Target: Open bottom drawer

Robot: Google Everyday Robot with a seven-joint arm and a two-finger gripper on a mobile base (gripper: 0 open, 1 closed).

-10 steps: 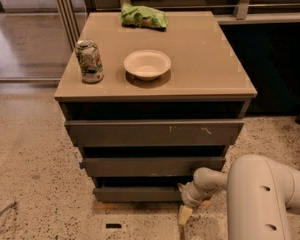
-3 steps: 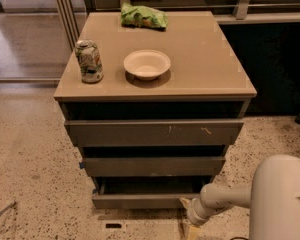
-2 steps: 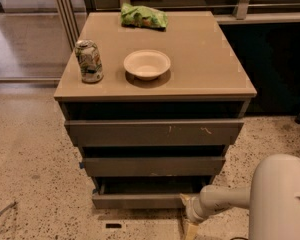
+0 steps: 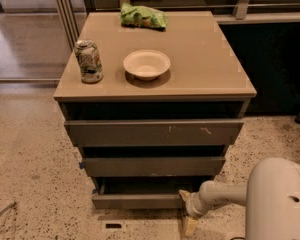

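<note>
Since 3.3 s ago the bottom drawer has slid out a little. You now get a dark gap above and behind its front, and the front sits forward of the middle front above it. Against the frames from the last second, drawer position is about the same. The arm's white housing has shifted right and lower, but the gripper has stayed at about the same height.

Gripper is low at the right end of the bottom drawer, close to the floor and up against the front's right edge. It's open, not clamped on anything. The forearm runs from the housing leftward to it, roughly level.

The bottom drawer is the lowest of three stacked fronts: plain, dark grey-brown, no handle, partly open. Top front is the widest, with pale scratch marks right of centre. It and the middle front each show a dark slot above them.

On the cabinet top:
- can upright near the left edge
- white bowl just right of the can, not touching it
- green bag at the back edge, well apart from both
</note>
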